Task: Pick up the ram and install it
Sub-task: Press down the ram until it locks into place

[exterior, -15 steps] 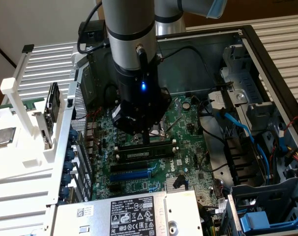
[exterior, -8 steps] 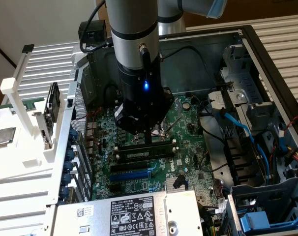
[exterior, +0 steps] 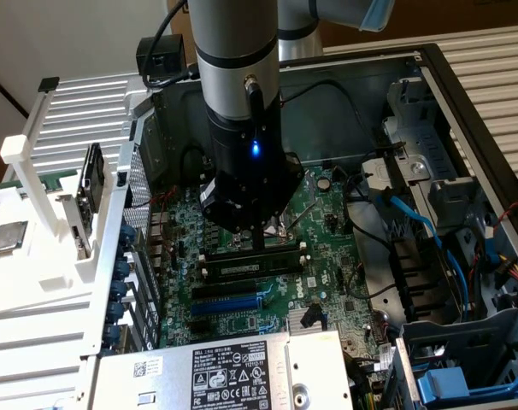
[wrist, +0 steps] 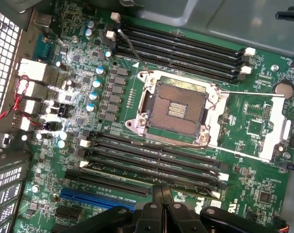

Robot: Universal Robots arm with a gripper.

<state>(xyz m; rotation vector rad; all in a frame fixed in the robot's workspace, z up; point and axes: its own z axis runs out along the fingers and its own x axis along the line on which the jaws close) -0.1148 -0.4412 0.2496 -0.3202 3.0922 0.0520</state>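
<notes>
Grey PSU box (exterior: 225, 371): 1, nearest in the exterior view, white-on-black label on top.
Blue slot (exterior: 229, 302): 1, long, just beyond the PSU box; also in wrist view (wrist: 96, 198).
Long black slot (wrist: 106, 182): 1, beside the blue slot, btwn it and the near bank of mem slots.
Ram (exterior: 242, 268): 1 stick, dark w/ small whitish label, standing on edge in the mem slot nearest the long black slot, level along its length. Can't tell if the end clips are latched.
Gripper (exterior: 257, 242): 1, pointing straight down over the ram area, fingers pinched together, nothing seen btwn them. Tips sit at or just behind the ram's top edge; contact can't be told. In wrist view (wrist: 161, 196) the closed fingers hang over the near bank's edge.
Near bank of mem slots (wrist: 152, 155): 4 long black slots, white end clips, side by side.
CPU socket (wrist: 175, 109): 1, open, bare contacts, metal frame around it; lies btwn the 2 banks.
Far bank of mem slots (wrist: 181, 46): 4 more, same kind, all bare.
Coin cell (wrist: 284, 89): 1, silver, near the board's edge.
Motherboard (wrist: 258, 126): 1, green, flat inside the case.
Blue cable (exterior: 410, 213): at the exterior view's right, by the drive bays.
White rack (exterior: 37, 248): 1, outside the case at the exterior view's left, w/ cards standing in it.
</notes>
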